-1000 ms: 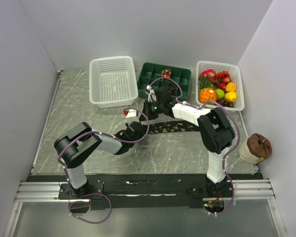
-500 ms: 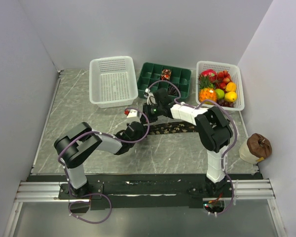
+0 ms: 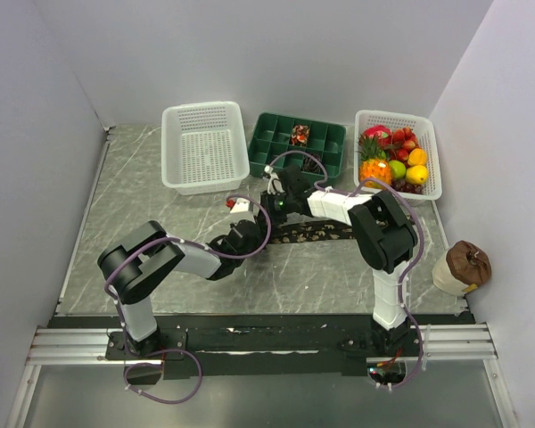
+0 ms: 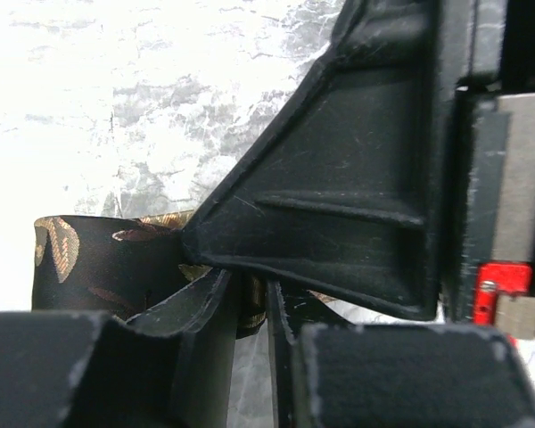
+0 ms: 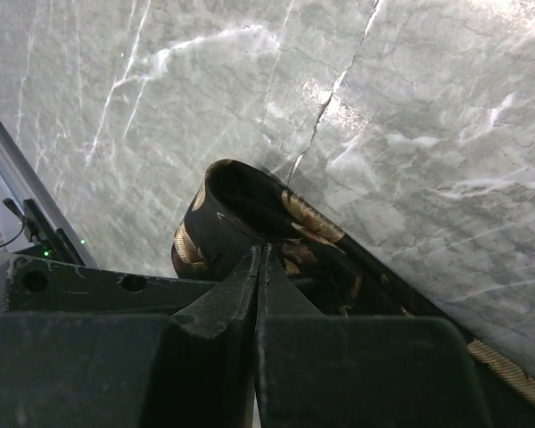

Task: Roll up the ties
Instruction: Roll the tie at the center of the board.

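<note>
Grey marbled table [image 3: 152, 192], bearing everything below. Right arm [image 3: 388, 232] and left arm [image 3: 147, 259], both folded in toward the table's middle. Empty-looking white basket [image 3: 205, 147] at the far left; fruit basket [image 3: 398, 152], white, at the far right. Green tray [image 3: 321, 147] with compartments, between the two baskets. Tie [image 3: 316, 232], black-brown with tan motifs, lying flat along the middle of the table, its left end curled into a small open loop [image 5: 236, 201] standing on edge. Right gripper [image 5: 259, 263]: jaws together, pinching the wall of that loop. Left gripper [image 4: 251, 299]: close against the right gripper, jaws a narrow slit apart with tie fabric [image 4: 80, 259] at their tips; whether they press it cannot be told. Rolled tie [image 3: 299, 135], a small reddish coil, in a far middle compartment of the tray.
</note>
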Tool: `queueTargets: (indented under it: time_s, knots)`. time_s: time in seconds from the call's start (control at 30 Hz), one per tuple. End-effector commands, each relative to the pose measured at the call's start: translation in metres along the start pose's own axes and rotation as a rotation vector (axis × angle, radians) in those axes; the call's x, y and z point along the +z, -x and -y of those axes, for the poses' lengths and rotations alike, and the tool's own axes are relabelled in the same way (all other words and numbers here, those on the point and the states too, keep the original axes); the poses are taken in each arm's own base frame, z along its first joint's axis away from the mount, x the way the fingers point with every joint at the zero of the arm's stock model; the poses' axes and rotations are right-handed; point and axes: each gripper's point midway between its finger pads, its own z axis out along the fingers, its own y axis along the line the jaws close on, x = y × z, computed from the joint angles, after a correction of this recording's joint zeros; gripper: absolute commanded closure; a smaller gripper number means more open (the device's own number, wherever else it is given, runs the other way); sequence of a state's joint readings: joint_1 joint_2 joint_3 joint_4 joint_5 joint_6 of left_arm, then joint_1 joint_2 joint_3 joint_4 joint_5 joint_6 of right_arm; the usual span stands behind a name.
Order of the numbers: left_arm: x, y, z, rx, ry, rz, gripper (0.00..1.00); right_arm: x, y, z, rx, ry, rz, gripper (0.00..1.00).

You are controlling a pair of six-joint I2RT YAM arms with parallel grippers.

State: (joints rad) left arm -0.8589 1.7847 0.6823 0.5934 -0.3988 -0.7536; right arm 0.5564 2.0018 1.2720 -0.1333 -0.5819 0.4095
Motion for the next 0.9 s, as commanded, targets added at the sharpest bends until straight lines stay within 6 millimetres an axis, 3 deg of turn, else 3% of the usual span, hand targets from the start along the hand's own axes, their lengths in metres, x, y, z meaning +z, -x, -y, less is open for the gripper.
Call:
queueTargets:
  time_s: [0.0,0.37,0.5,0.6,0.73,0.87]
  knots:
    - [-0.006,-0.036,-0.021,0.047,0.054,-0.120,0.75,0.007,-0.036,0.023,0.023,-0.082,-0.099,1.00]
    - [-0.012,-0.023,-0.017,0.020,0.058,-0.095,0.67,0.010,-0.069,0.056,0.057,-0.214,-0.184,1.00]
    - [-0.018,-0.010,-0.010,0.003,0.041,-0.068,0.62,0.011,-0.077,0.065,0.071,-0.248,-0.200,1.00]
    - [-0.023,0.003,-0.003,-0.003,0.030,-0.047,0.55,0.011,-0.077,0.069,0.071,-0.271,-0.199,1.00]
    - [-0.032,0.022,0.003,-0.013,0.022,-0.011,0.37,0.013,-0.074,0.072,0.071,-0.282,-0.193,1.00]
    - [-0.043,0.042,0.013,-0.023,0.008,0.017,0.28,0.017,-0.076,0.072,0.070,-0.282,-0.197,1.00]
